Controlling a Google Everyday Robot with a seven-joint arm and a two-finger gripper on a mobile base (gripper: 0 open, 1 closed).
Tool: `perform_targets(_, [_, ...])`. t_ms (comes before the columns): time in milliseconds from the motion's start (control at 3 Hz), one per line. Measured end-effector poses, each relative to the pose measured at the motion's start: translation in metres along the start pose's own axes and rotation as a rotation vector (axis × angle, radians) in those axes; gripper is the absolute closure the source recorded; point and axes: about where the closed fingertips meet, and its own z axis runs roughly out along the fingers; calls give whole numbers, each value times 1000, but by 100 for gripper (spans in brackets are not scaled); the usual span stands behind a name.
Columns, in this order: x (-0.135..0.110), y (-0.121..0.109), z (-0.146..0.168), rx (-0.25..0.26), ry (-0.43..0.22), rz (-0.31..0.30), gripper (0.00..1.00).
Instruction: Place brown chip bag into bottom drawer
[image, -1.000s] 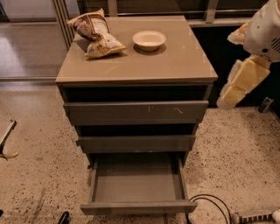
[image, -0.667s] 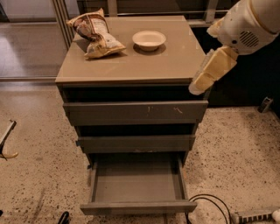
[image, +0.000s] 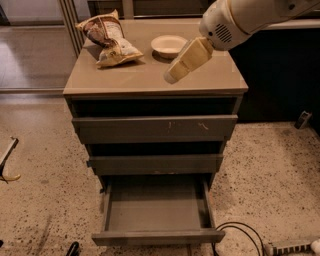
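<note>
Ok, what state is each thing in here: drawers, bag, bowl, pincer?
bottom drawer: pulled open, empty
middle drawer: pushed in
top drawer: pushed in
brown chip bag: lying on the cabinet top, not held
white bowl: upright, empty
pincer: over the cabinet top near the bowl, holding nothing

Cabinet top (image: 125, 76) with brown chip bag (image: 109, 37), white bowl (image: 168, 45); tool (image: 172, 75) above it
</note>
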Motion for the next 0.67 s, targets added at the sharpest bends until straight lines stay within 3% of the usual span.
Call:
perform_targets(333, [0,0,0,0,0,0,0])
perform_targets(667, [-4,0,7,-4,-44,28,0])
